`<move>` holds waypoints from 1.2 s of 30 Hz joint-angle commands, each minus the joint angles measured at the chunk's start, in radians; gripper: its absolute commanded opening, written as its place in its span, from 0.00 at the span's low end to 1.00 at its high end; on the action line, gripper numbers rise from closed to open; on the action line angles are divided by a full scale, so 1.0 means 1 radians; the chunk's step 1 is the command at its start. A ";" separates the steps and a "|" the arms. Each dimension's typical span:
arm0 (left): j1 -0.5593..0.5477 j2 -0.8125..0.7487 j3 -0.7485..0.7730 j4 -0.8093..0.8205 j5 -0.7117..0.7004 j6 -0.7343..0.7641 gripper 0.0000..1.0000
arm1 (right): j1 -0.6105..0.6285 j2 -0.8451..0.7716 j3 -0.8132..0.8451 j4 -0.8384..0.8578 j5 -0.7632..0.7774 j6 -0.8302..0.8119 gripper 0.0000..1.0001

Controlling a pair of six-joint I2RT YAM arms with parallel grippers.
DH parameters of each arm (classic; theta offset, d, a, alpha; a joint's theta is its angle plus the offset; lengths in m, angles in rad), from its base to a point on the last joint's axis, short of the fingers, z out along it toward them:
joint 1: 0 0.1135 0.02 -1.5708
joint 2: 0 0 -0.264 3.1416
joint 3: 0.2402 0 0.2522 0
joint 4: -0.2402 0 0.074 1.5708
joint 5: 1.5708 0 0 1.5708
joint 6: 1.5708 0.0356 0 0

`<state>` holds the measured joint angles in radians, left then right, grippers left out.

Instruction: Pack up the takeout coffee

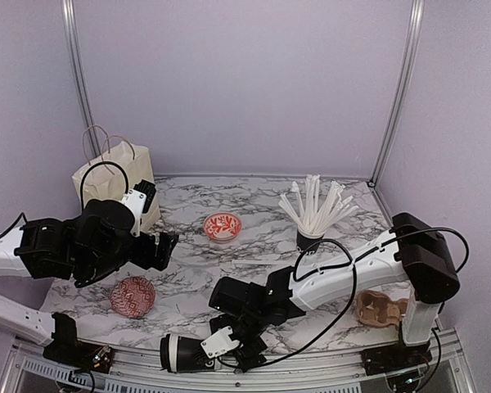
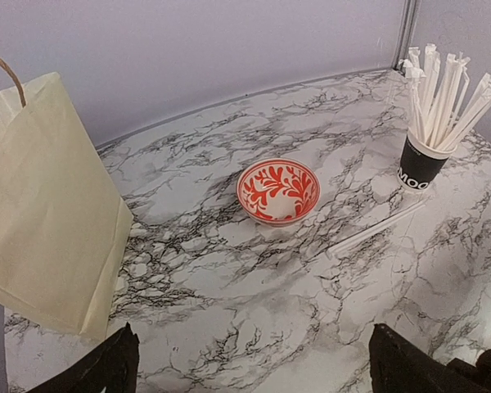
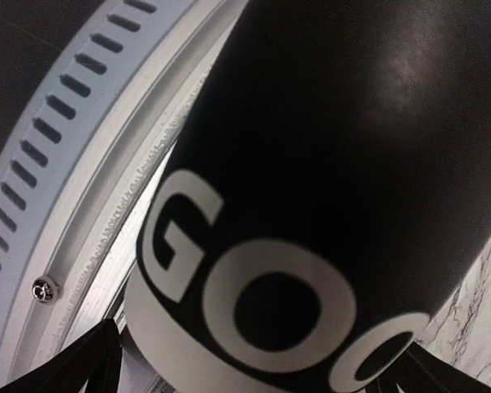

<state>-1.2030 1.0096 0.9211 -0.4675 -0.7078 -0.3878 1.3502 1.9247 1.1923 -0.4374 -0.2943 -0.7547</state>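
Note:
The takeout coffee cup (image 1: pixel 178 352), black with a white band, lies on its side at the table's near edge, by the metal rail. In the right wrist view the cup (image 3: pixel 327 164) fills the frame, showing big white letters. My right gripper (image 1: pixel 229 344) (image 3: pixel 250 372) is right at it, open, with its fingertips (image 3: pixel 90 364) wide apart on either side of the cup's wall. A separate lid does not show. My left gripper (image 1: pixel 165 244) (image 2: pixel 258 360) hovers open over bare marble at the left, holding nothing.
A cream paper bag (image 1: pixel 114 176) (image 2: pixel 41 205) stands at the back left. One red-patterned bowl (image 1: pixel 222 227) (image 2: pixel 278 190) sits mid-table, another (image 1: pixel 132 295) near the front left. A black cup of white straws (image 1: pixel 311 237) (image 2: pixel 421 164) stands at the right, with a loose straw (image 2: pixel 376 229) beside it. A cardboard cup carrier (image 1: pixel 380 309) lies at the front right.

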 commanded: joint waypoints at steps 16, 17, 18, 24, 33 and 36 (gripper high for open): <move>0.003 -0.045 -0.021 -0.007 0.029 -0.076 0.99 | 0.004 0.145 0.348 -0.299 -0.135 0.316 0.99; 0.003 -0.046 -0.019 -0.013 0.024 -0.079 0.99 | 0.004 0.154 0.360 -0.303 -0.127 0.339 0.99; 0.003 -0.046 -0.013 -0.024 0.015 -0.083 0.99 | 0.004 0.164 0.374 -0.310 -0.120 0.368 0.99; 0.003 -0.052 0.007 -0.060 0.002 -0.086 0.99 | 0.016 0.174 0.403 -0.280 -0.127 0.500 0.99; 0.003 -0.084 -0.010 -0.085 0.011 -0.115 0.99 | 0.026 0.250 0.515 -0.341 -0.141 0.533 0.99; 0.003 -0.100 -0.016 -0.091 0.010 -0.118 0.99 | 0.026 0.223 0.510 -0.353 -0.138 0.517 0.99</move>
<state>-1.2034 0.9413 0.9005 -0.5236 -0.6891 -0.4908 1.3689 2.1551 1.6737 -0.7403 -0.4217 -0.2386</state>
